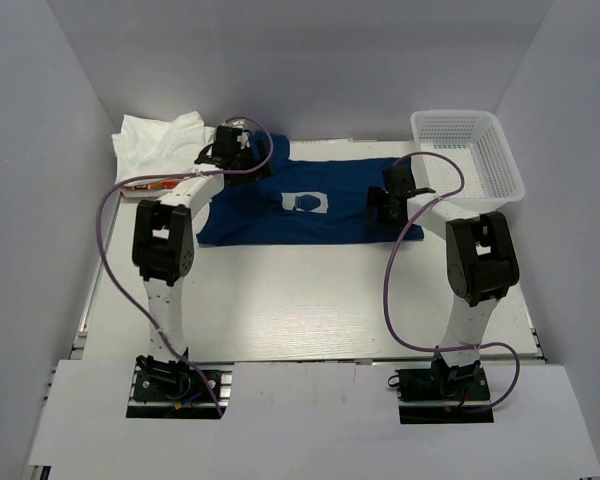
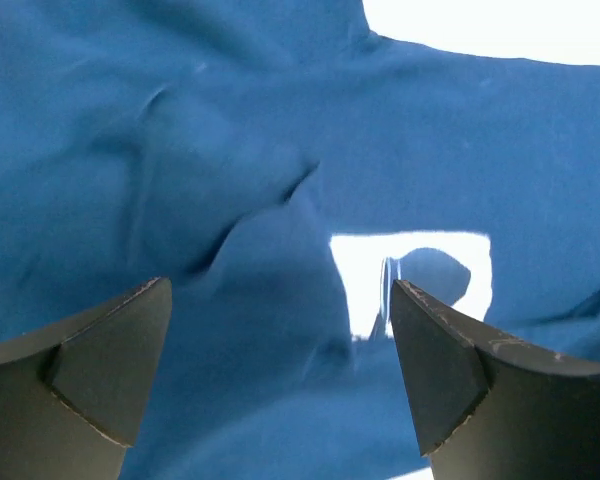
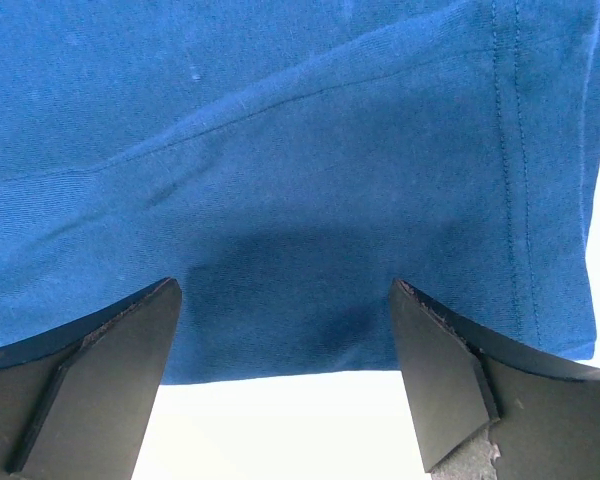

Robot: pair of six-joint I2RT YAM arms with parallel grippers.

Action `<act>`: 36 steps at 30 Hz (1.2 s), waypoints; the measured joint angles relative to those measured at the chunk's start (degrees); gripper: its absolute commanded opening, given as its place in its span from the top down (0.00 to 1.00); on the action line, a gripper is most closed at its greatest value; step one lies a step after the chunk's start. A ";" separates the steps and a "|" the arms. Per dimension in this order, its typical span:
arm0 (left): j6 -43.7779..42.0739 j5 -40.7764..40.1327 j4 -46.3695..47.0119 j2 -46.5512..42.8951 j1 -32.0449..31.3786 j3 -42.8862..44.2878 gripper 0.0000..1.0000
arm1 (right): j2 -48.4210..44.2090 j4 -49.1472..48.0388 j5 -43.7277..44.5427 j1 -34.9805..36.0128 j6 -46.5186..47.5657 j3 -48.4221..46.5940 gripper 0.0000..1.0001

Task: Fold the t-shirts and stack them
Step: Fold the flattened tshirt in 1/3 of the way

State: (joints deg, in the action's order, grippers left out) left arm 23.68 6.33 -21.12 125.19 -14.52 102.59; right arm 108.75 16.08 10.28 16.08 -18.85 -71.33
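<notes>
Left gripper [image 2: 280, 300]: I read the fingers as spread wide with nothing between them. A rumpled navy t-shirt [image 2: 230, 150] lies directly below, its pale print [image 2: 365, 270] just ahead, nearer the right finger. Right gripper [image 3: 285, 290]: fingers apart and empty, over the same shirt's stitched edge. White t-shirts [image 1: 160, 138] are heaped just left of the left gripper. A basket [image 1: 510, 160] stands beyond the right gripper, to its right.

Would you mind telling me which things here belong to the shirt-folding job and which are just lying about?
Part of the job: navy t-shirt, spread flat; white t-shirts, heaped at the far left corner.
Just lying about: white mesh basket, far right; small orange item beside the white heap, too small to identify.
</notes>
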 measured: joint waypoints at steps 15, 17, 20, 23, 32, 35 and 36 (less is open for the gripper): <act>2.67 -7.43 0.63 -9.46 1.40 -22.71 0.00 | 2.01 -2.86 0.09 -0.74 -0.55 -0.35 0.10; 3.87 -8.28 1.22 -10.27 1.42 -23.80 0.00 | 2.03 -3.10 0.13 -0.72 -0.92 -0.20 0.10; 5.55 -9.44 3.23 -13.44 1.27 -29.16 0.00 | 0.48 -5.92 0.33 -0.68 -1.70 2.89 0.10; 8.39 -10.27 4.42 -19.43 1.07 -37.31 0.00 | -5.18 -9.18 -0.42 -0.42 -3.41 10.78 0.10; 18.32 -8.17 -1.44 -49.13 -0.09 -66.03 0.00 | -32.65 -9.46 -8.44 4.44 -7.50 37.79 0.10; 19.89 -5.09 -6.01 -58.58 -0.48 -71.49 0.00 | -40.85 -3.10 -10.62 6.12 -8.31 41.75 0.10; 20.37 -3.87 -7.63 -61.07 -0.66 -72.37 0.00 | -43.69 -0.59 -11.19 6.58 -8.55 42.47 0.10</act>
State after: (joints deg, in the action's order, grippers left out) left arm 44.05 2.46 -28.75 64.12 -15.18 30.22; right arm 65.06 15.49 -0.91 22.65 -27.40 -28.86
